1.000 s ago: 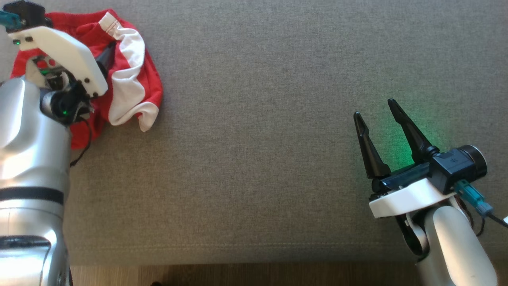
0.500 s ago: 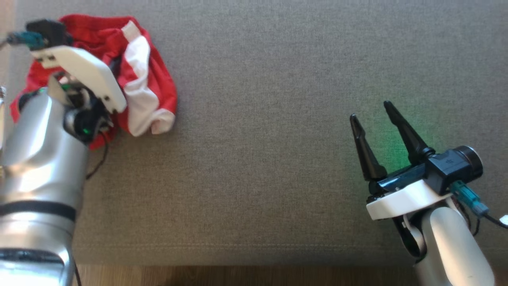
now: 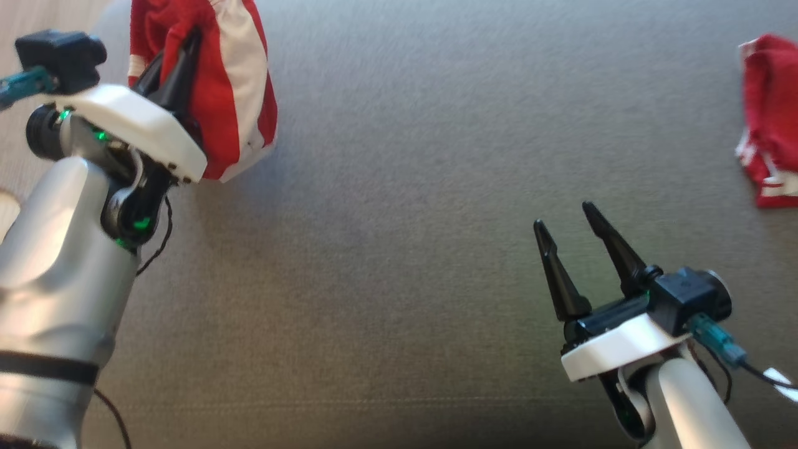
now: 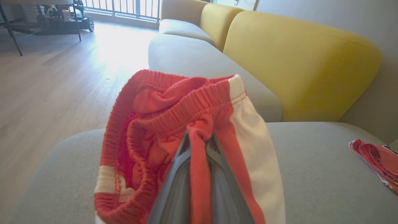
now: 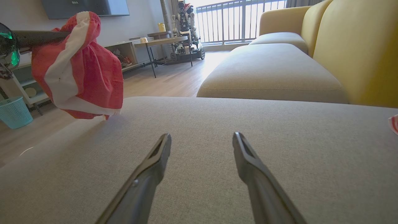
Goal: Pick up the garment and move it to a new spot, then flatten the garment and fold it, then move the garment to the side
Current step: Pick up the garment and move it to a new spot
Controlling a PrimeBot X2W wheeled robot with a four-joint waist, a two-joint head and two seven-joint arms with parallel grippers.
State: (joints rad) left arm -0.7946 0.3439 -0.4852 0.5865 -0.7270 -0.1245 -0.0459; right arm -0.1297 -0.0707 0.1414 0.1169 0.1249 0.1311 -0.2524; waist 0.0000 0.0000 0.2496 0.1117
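The main risk is a slip. The left gripper (image 4: 199, 138) holds the shorts (image 3: 237, 93) by only a narrow fold of red cloth just below the elastic waistband, and the rest hangs bunched beneath it. A quick swing or a snag on the sofa seat (image 3: 399, 218) could pull that fold free. The shorts hang at the far left corner of the seat, close to its edge, so a drop there may send them onto the wooden floor (image 4: 46, 87). If the hem drags across the fabric during the carry, the bundle may twist further and be harder to flatten. A second red garment (image 3: 767, 125) lies at the far right of the seat, so a set-down near it risks the two getting tangled.

The left gripper's fingers are pressed almost together, pinching that fold between them. Whether the lowest hem touches the seat, I cannot tell. The right gripper (image 3: 563, 216) is spread wide and holds nothing, hovering low over the near right part of the seat, well apart from both garments.
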